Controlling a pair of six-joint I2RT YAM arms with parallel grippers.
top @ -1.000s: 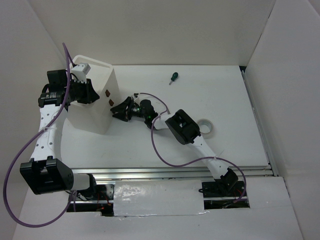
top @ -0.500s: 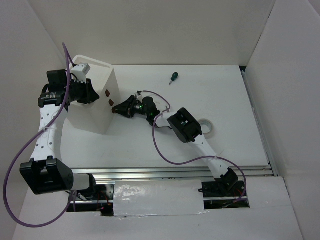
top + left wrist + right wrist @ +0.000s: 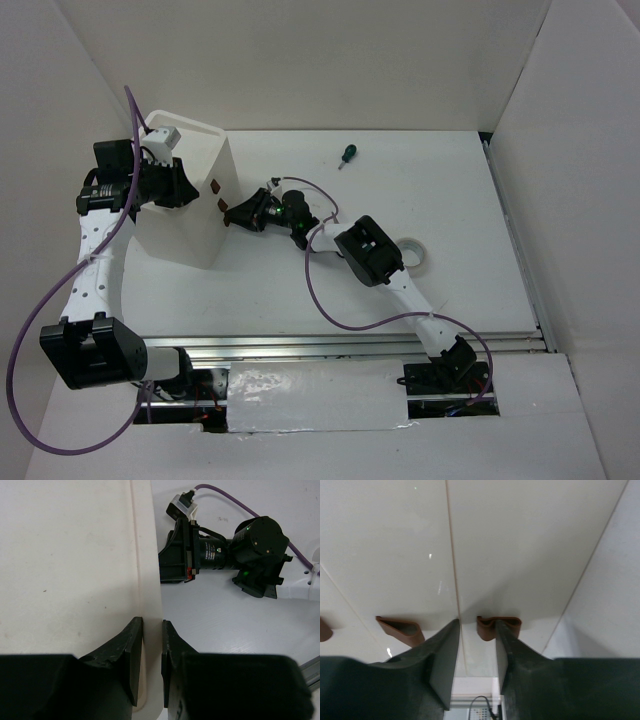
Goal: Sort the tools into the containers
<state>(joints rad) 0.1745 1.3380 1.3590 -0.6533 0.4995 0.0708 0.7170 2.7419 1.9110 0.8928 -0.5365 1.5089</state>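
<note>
On the white counter, a tall white box-shaped plastic cabinet stands at 9 o'clock, the left hand clenched on its top rim. The right hand, parted, meets 1 red-brown drawer handle. A white tape roll lies at 3 o'clock, a stubby green-handled screwdriver at 12.

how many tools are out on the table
2: a green-handled screwdriver near the far edge, and a white tape roll partly under the right arm. Others may be hidden.

cabinet: smooth glossy white plastic | drawer handle: matt red-brown leather-like strip | right pincer: matt black | worktop: matt white
</note>
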